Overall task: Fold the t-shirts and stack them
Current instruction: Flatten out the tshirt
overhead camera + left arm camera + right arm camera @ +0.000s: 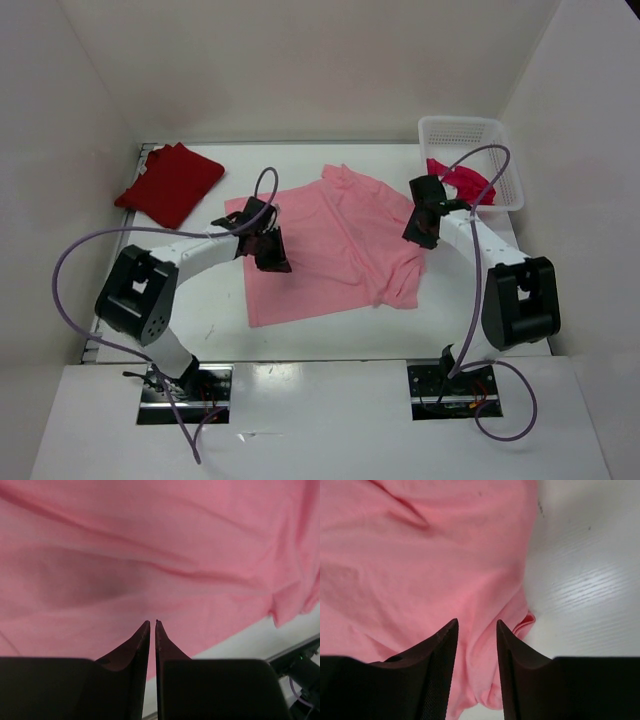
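The light pink t-shirt [335, 245] lies spread in the middle of the table, its right side folded over and rumpled. My left gripper [268, 248] hovers over its left part; in the left wrist view my left gripper [152, 622] has its jaws almost together with nothing between them, above pink cloth [150, 555]. My right gripper [422, 225] is at the shirt's right edge. In the right wrist view my right gripper [477, 622] stands open over a bunched fold of the pink shirt [420, 555]. The dark red t-shirt [170, 185] lies folded at the back left. The crimson-magenta t-shirt [462, 182] hangs in the basket.
A white mesh basket [460, 121] stands at the back right corner. White walls enclose the table on three sides. Bare white tabletop [585, 580] shows right of the pink shirt and along the near edge [330, 335].
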Available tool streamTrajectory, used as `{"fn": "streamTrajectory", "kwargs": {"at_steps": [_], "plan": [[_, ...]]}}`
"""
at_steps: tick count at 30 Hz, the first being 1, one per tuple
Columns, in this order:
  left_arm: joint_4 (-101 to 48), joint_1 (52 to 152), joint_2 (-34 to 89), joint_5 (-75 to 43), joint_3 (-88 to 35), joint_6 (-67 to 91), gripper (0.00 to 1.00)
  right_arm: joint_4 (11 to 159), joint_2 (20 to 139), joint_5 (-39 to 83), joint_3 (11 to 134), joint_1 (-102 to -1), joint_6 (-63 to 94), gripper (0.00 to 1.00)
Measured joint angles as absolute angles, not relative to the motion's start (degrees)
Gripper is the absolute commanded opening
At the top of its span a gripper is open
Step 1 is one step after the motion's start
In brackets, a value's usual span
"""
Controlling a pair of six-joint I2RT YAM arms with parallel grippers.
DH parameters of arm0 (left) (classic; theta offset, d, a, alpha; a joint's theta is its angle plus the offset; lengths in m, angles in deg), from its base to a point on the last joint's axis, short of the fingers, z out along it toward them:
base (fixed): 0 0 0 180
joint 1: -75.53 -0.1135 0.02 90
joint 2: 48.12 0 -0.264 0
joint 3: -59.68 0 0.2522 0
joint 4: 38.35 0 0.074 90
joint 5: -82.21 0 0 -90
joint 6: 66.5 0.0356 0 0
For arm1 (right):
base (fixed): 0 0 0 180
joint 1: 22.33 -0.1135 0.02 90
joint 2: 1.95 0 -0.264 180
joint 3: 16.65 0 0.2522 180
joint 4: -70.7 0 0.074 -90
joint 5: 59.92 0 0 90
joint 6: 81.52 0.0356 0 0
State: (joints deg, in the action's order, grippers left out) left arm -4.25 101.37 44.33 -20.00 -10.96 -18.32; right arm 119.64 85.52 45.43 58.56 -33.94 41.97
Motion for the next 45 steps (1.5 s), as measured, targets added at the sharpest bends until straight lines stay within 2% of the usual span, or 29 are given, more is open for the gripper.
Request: {"fn": "streamTrajectory", "kwargs": {"at_steps": [5,8,12,19,21,23,26,28,29,30,33,34,36,38,41,45], "plan": [[-6.2,100.1,52.9,-19.9,-12.5,-18.7,0.15,119.1,86.6,41.1,55.8,-33.9,42.4,0.28],[-7.2,98.1,54.6,-21.2,-13.1,-18.6,0.15,117.6,88.5,39.0,55.6,-33.9,43.1,0.24],[-8.4,92.6,54.0,-21.5,-11.9,-17.9,0.15,115.7,90.6,36.8,55.5,-33.9,44.1,0.24],[-6.3,76.6,51.6,-16.0,-11.8,-15.5,0.15,113.7,93.3,33.4,55.5,-34.5,45.7,0.24],[-4.8,72.9,51.6,-14.5,-13.5,-15.1,0.19,113.6,93.4,32.4,55.6,-34.9,45.9,0.27],[-4.2,70.8,50.9,-13.6,-15.5,-14.2,0.20,113.6,93.4,31.8,55.6,-35.2,46.4,0.35],[-3.8,71.8,47.2,-13.9,-17.0,-13.8,0.23,113.6,91.3,31.1,54.7,-35.3,46.9,0.36],[-3.9,75.1,44.9,-14.8,-17.7,-13.9,0.24,113.8,87.7,30.9,52.8,-35.3,47.5,0.23],[-4.2,77.7,43.9,-15.1,-17.8,-14.0,0.24,113.9,85.3,30.5,51.5,-35.3,48.0,0.10],[-4.5,80.7,43.5,-15.7,-17.9,-14.2,0.24,114.1,83.1,30.1,50.2,-35.4,48.4,0.05],[-5.9,91.0,44.6,-18.7,-18.1,-15.0,0.25,115.4,77.1,29.4,46.5,-37.1,50.7,0.03],[-6.2,94.5,45.7,-19.8,-18.4,-15.7,0.27,115.9,75.9,29.2,45.7,-38.4,51.5,0.06],[-6.6,100.5,49.6,-21.9,-19.9,-16.1,0.29,116.6,74.7,28.5,44.7,-41.5,53.3,0.24],[-6.8,104.6,54.3,-23.8,-22.7,-16.4,0.30,116.4,74.1,27.3,43.3,-43.6,55.1,0.35],[-7.0,107.7,61.1,-26.2,-29.3,-17.1,0.33,116.5,73.0,25.9,39.9,-44.6,57.6,0.43],[-8.3,108.3,67.8,-28.2,-39.0,-17.1,0.34,116.4,72.3,25.5,37.0,-44.7,60.2,0.43]]}}
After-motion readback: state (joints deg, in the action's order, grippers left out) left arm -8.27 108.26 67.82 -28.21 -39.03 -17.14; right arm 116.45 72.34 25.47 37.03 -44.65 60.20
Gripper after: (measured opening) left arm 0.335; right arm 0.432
